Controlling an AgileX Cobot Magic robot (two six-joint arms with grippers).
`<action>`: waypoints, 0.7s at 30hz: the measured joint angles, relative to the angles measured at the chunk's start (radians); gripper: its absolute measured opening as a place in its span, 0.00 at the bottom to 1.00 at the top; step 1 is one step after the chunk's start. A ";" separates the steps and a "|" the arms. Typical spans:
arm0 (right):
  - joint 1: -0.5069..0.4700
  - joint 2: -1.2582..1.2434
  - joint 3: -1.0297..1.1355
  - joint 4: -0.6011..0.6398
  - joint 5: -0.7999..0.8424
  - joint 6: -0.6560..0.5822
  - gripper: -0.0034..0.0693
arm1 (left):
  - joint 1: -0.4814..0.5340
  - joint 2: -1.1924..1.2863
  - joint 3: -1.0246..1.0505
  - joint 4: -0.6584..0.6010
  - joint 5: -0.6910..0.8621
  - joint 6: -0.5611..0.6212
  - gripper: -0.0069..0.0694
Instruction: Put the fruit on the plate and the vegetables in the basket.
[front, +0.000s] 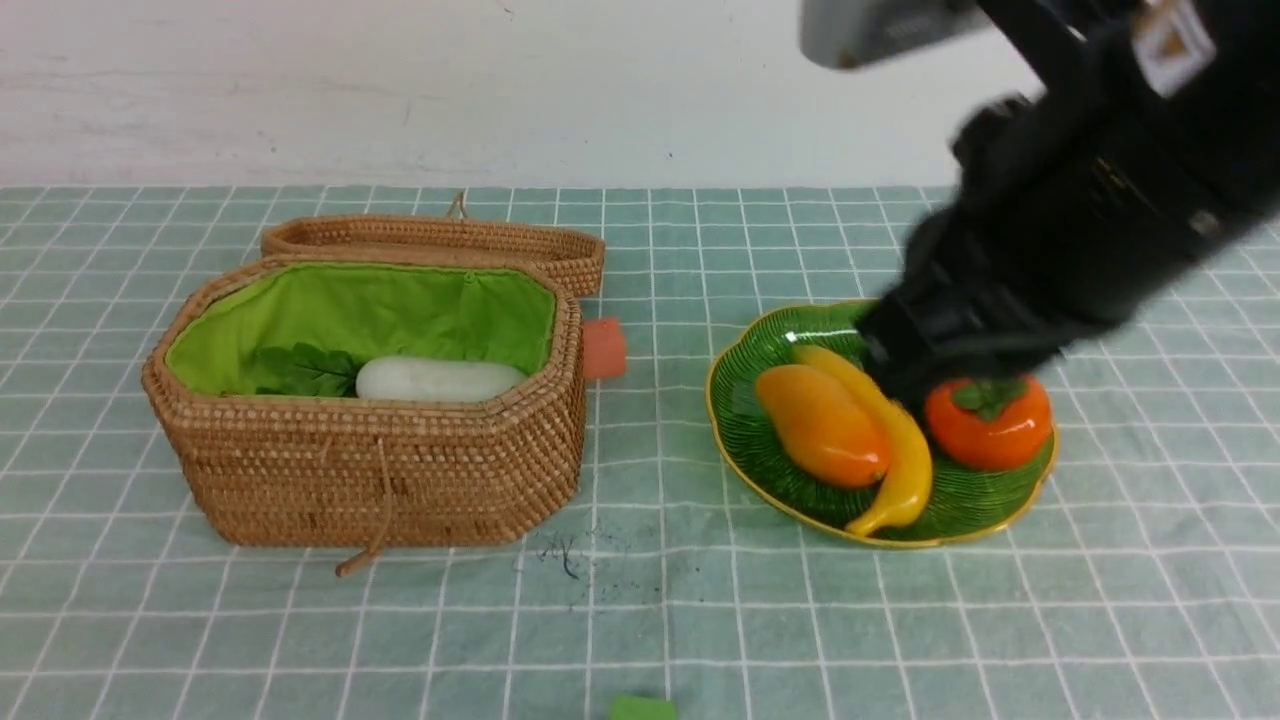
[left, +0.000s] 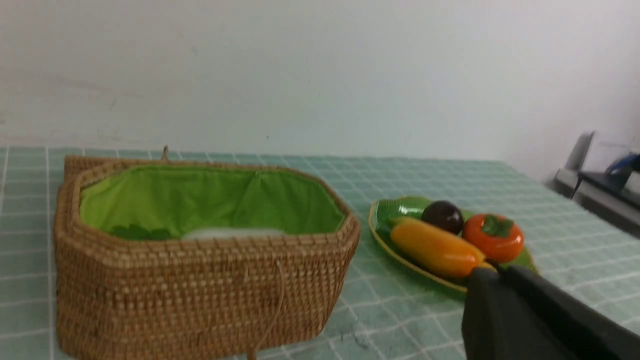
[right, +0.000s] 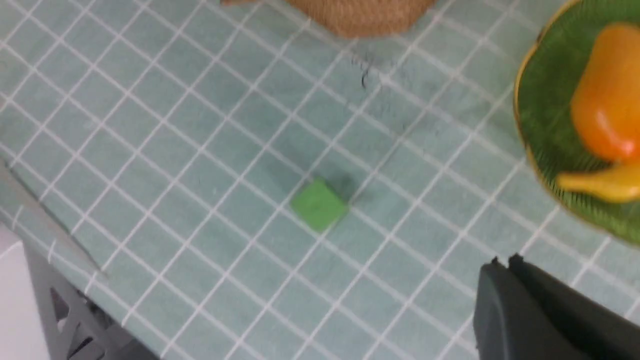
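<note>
Desk (front: 640, 620) cloth carries the basket (front: 380, 470), lid open so the radish (front: 440, 380) lies inside. Beside it, the plate (front: 745, 440) groups 4 fruit: mango (front: 820, 425), banana (front: 900, 455), persimmon (front: 988, 425), mangosteen (left: 442, 216). Right gripper (right: 502, 262) hangs above the plate with its tips together, empty. Left gripper (left: 492, 272) also looks closed, holding nothing.
</note>
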 joint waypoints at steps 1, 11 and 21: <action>0.000 -0.008 0.000 0.000 0.000 0.000 0.05 | 0.000 0.000 0.002 0.000 0.000 0.000 0.07; -0.001 -0.305 0.324 -0.009 0.005 0.108 0.06 | 0.000 0.001 0.012 0.002 0.008 -0.002 0.07; -0.001 -0.375 0.325 -0.009 0.005 0.114 0.07 | 0.000 0.001 0.012 0.002 0.008 -0.002 0.07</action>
